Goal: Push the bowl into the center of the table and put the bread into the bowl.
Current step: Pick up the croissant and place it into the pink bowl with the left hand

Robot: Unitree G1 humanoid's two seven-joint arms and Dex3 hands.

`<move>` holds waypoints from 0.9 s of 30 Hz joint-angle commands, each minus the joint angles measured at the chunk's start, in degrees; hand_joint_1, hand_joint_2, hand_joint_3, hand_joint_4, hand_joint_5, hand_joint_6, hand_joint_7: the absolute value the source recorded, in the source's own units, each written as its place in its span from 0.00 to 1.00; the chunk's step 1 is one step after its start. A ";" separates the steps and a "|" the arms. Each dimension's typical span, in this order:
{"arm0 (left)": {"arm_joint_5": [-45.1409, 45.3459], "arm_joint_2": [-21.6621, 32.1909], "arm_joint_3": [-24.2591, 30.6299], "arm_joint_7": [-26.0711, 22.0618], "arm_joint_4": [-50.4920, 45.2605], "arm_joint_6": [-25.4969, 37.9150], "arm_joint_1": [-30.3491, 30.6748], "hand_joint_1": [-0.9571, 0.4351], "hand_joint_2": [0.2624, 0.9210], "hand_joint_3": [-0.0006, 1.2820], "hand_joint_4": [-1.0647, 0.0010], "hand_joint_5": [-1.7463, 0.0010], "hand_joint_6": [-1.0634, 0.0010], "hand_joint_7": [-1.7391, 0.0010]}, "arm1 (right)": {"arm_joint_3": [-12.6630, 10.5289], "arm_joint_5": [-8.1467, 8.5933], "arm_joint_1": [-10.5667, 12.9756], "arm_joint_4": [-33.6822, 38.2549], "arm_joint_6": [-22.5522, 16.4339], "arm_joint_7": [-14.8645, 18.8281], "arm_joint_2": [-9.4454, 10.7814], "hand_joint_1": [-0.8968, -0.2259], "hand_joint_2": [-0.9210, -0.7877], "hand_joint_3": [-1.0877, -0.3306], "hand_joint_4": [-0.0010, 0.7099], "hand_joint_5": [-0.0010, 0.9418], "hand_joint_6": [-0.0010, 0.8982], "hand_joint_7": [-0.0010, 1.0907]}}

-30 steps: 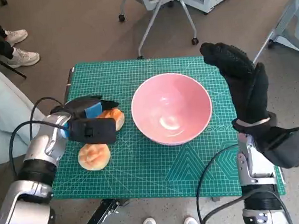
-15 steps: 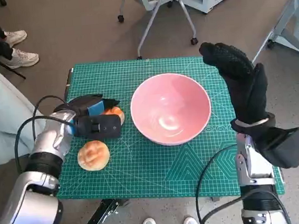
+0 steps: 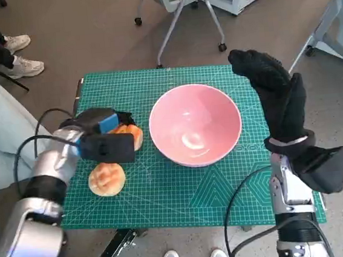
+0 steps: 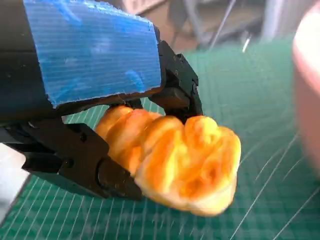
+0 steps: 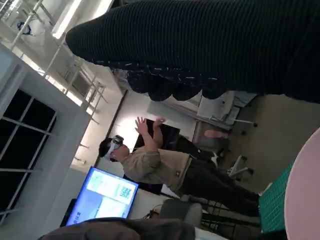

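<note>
A pink bowl (image 3: 195,124) stands near the middle of the green mat (image 3: 184,194); its rim also shows in the left wrist view (image 4: 307,100) and the right wrist view (image 5: 305,200). My left hand (image 3: 103,126) grips an orange-glazed bread (image 3: 131,134) just left of the bowl. In the left wrist view the black fingers (image 4: 175,92) clasp the bread (image 4: 180,160) from both sides, low over the mat. A second, round bread (image 3: 107,178) lies on the mat nearer the front left. My right hand (image 3: 272,88) is raised by the bowl's right side, fingers stretched out, holding nothing.
The mat covers the small table, with edges close on every side. A wheeled chair base (image 3: 178,12) stands beyond the far edge. A person's shoes (image 3: 21,55) are at the far left, and a person (image 5: 160,165) stands in the right wrist view.
My left forearm has shifted a little while the hand stays on the bread beside the bowl. The bowl, the round bread and the right hand have not visibly moved.
</note>
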 commanded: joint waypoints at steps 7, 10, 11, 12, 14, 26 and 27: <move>-9.14 5.04 10.85 -2.66 -25.24 -0.20 5.58 0.69 1.00 0.04 0.31 0.35 0.40 0.34 | -0.12 0.65 0.88 1.01 0.36 0.31 0.08 0.34 0.00 0.41 0.31 0.01 0.07 0.53; -11.41 5.14 14.30 -1.77 -32.46 -0.27 7.22 0.69 1.00 0.03 0.32 0.35 0.38 0.35 | -0.17 0.74 0.73 1.32 0.24 0.47 0.01 0.34 0.00 0.41 0.31 0.01 0.07 0.53; -11.83 5.05 15.03 -1.53 -33.97 -0.24 7.61 0.69 1.00 0.03 0.32 0.35 0.38 0.35 | -0.18 0.75 0.68 1.44 0.19 0.50 0.00 0.34 0.00 0.41 0.31 0.01 0.08 0.53; -12.26 4.81 15.90 -0.96 -35.82 -0.42 7.99 0.69 1.00 0.03 0.32 0.35 0.38 0.36 | -0.19 0.80 0.68 1.45 0.18 0.56 -0.02 0.34 0.00 0.41 0.31 0.01 0.08 0.53; -12.84 3.97 17.39 0.36 -39.17 -0.88 8.45 0.69 0.99 0.03 0.31 0.36 0.36 0.36 | -0.23 0.97 0.64 1.52 0.19 0.74 -0.06 0.34 0.00 0.41 0.31 0.01 0.08 0.53; -11.24 -3.01 16.41 3.52 -47.33 -1.64 8.26 0.69 0.99 0.02 0.27 0.37 0.36 0.38 | -0.32 1.37 0.57 1.44 0.22 1.16 -0.18 0.35 0.00 0.41 0.31 0.01 0.08 0.53; -11.08 -3.51 15.74 2.87 -47.62 -1.55 7.93 0.69 0.99 0.02 0.27 0.37 0.36 0.38 | -0.31 1.37 0.58 1.41 0.23 1.18 -0.17 0.35 0.00 0.41 0.31 0.01 0.08 0.53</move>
